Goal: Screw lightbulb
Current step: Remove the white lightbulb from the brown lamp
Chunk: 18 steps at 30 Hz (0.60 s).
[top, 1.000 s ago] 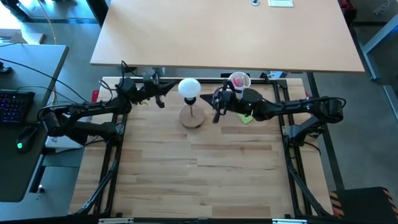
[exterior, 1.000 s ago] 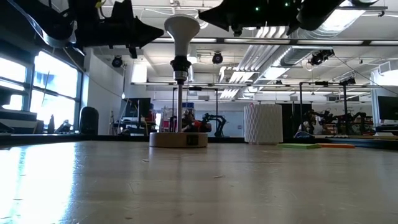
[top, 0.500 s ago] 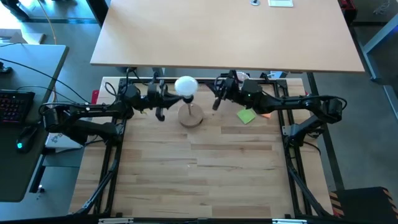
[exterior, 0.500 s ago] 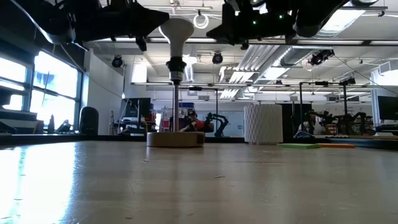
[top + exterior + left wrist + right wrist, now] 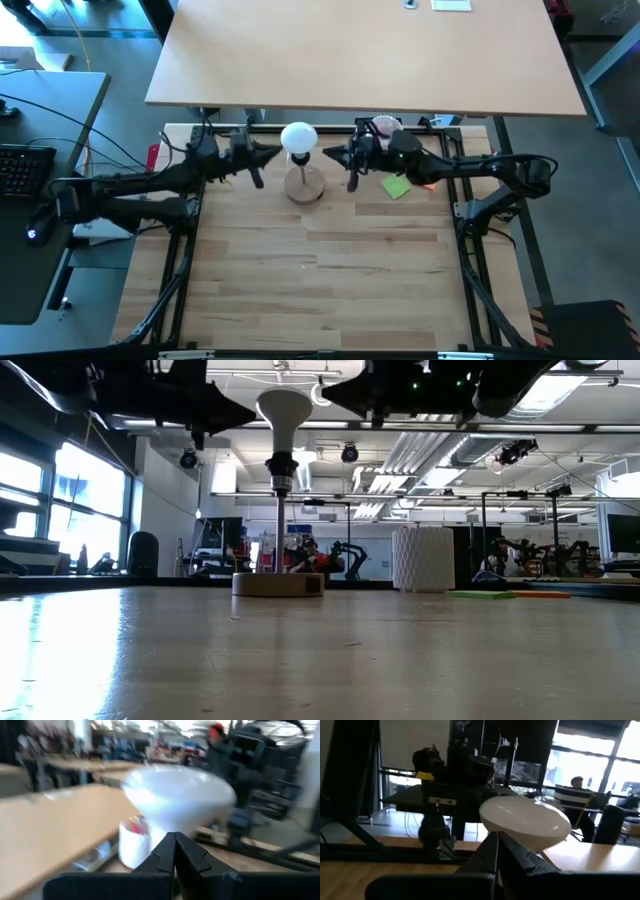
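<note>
Nearest, the bare wooden desk offers wide open room. Farther back, the lightbulb sits upright in the black socket of the wooden disc stand. The left pincer and right pincer flank its globe, both pinched closed and empty, tips apart from the glass. The bulb looks light, smooth and breakable; hold the globe's widest part gently. Behind the right pincer, the white perforated cup crowds the far edge.

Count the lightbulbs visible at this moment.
1. The lightbulb sits atop the wooden stand near the table's far edge, between the left pincer and the right pincer, both shut. No others show; none seems hidden.
</note>
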Each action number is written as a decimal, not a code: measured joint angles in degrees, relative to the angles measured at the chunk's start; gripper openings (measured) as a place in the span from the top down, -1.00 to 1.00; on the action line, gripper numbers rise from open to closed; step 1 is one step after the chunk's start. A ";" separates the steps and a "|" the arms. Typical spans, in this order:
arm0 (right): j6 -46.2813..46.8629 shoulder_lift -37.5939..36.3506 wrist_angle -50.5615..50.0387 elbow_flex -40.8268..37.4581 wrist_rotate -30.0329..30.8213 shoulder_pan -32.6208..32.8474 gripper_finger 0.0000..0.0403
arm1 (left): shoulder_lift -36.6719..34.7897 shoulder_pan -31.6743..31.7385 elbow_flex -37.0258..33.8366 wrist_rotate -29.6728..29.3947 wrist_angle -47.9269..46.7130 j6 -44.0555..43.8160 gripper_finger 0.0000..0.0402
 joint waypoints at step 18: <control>-2.70 7.11 -7.13 10.51 -6.09 0.33 1.00 | 10.89 14.34 0.02 22.77 21.40 -3.83 1.00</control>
